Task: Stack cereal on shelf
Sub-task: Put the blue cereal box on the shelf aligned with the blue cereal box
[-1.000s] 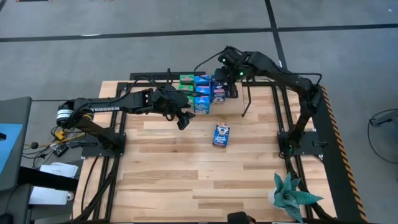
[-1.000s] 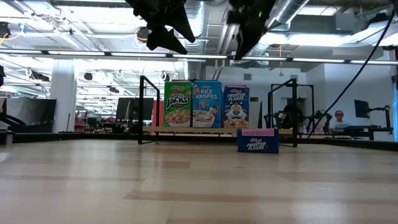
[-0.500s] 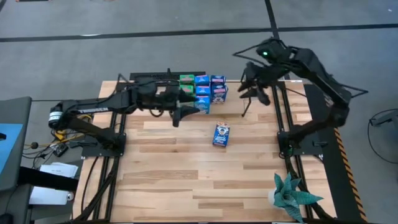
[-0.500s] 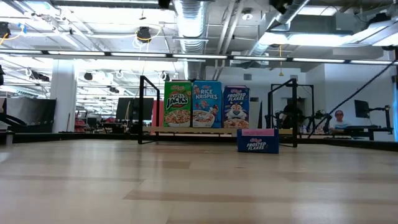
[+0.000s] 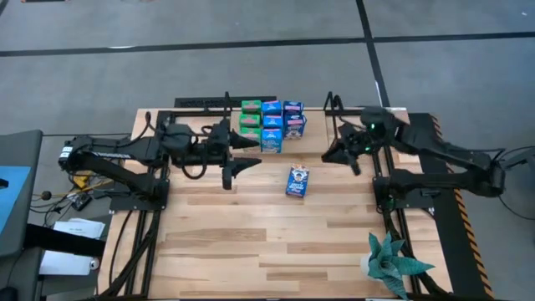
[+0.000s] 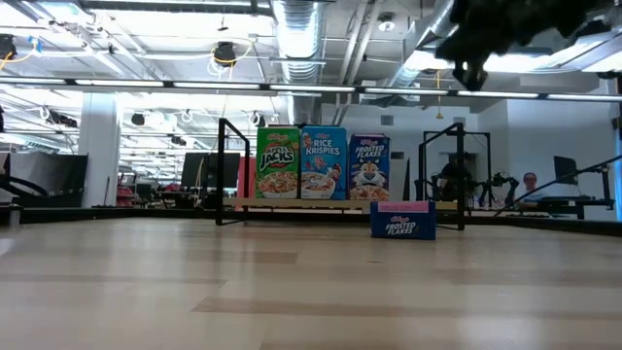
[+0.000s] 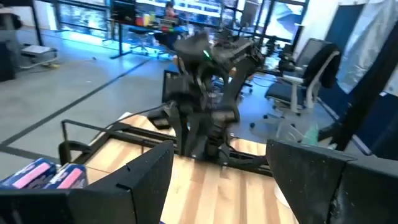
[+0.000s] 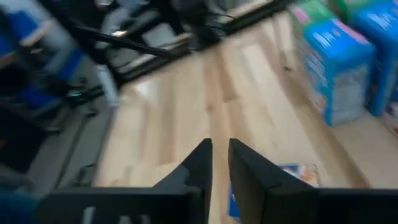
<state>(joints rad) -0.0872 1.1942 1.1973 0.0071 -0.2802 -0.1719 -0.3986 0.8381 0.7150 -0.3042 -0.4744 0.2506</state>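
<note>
Several cereal boxes (image 5: 269,123) stand on the shelf (image 6: 292,204) at the table's far edge. The front row, in the low view, is a green box (image 6: 278,163), a light blue box (image 6: 324,163) and a dark blue box (image 6: 368,163). One more dark blue box (image 5: 297,180) lies flat on the table in front of the shelf. My left gripper (image 5: 242,155) hovers open, left of that box, pointing level toward the table's right. My right gripper (image 5: 344,155) hovers right of the shelf, its fingers (image 8: 202,163) almost together, holding nothing.
A green artificial plant (image 5: 391,263) stands at the table's near right corner. Black wire uprights (image 6: 222,170) flank the shelf board. Bare wooden tabletop (image 5: 251,234) stretches across the near half of the table.
My right gripper has drawn back from above the shelf toward the table's right edge, turning as it went. My left gripper has risen out of the low view, pulled back a little toward the left edge and tipped up to level. The boxes have stayed put.
</note>
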